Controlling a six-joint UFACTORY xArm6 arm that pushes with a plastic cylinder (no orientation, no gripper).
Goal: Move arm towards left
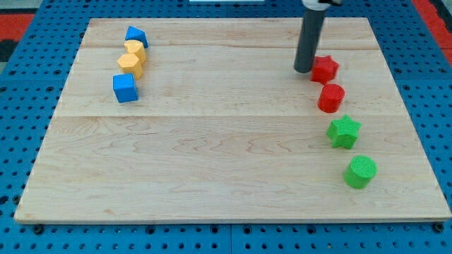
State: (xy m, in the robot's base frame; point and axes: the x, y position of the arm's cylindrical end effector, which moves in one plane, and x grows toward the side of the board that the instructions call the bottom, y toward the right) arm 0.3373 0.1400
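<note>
My tip (304, 70) rests on the wooden board (212, 141) at the upper right, just left of a red star block (325, 68), nearly touching it. Below that star lie a red cylinder (330, 98), a green star (344, 132) and a green cylinder (361, 171), in a column down the right side. At the upper left, far from the tip, a blue block (135, 35), a yellow block (135, 49), a yellow hexagon (131, 64) and a blue cube (125, 88) form a column.
The board lies on a blue perforated table (21, 106). Red surface shows at the view's top corners (14, 21).
</note>
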